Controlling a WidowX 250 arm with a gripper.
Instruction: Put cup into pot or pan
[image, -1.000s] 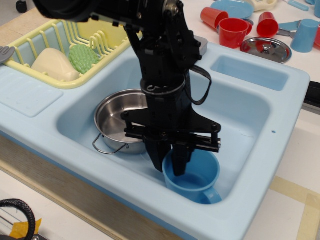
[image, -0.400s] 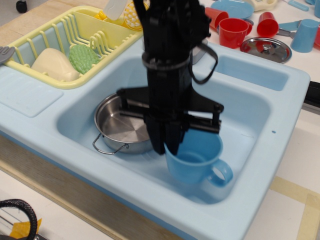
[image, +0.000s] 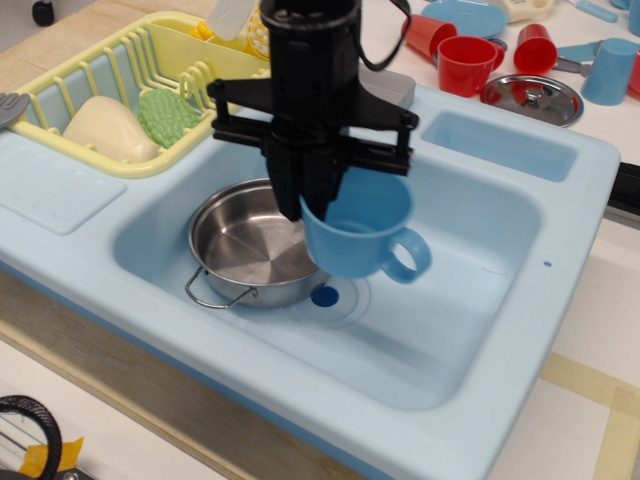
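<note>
The blue mug (image: 360, 236) with a loop handle hangs in the air, held by its rim. My black gripper (image: 312, 195) is shut on the left side of that rim, one finger inside the mug and one outside. The mug is above the sink floor, just right of the pot, its left edge over the pot's right rim. The shiny steel pot (image: 248, 246) sits empty in the left part of the sink basin, with a wire loop handle toward the front.
The pale blue sink (image: 520, 210) has a dark drain (image: 323, 296) under the mug. A yellow dish rack (image: 110, 100) with items stands at the back left. Red cups (image: 466, 62), a steel lid (image: 532, 98) and a pale blue tumbler (image: 610, 70) stand behind the sink at the right.
The gripper has lifted the mug off the sink floor and carried it up and left toward the pot. The drain under it now shows.
</note>
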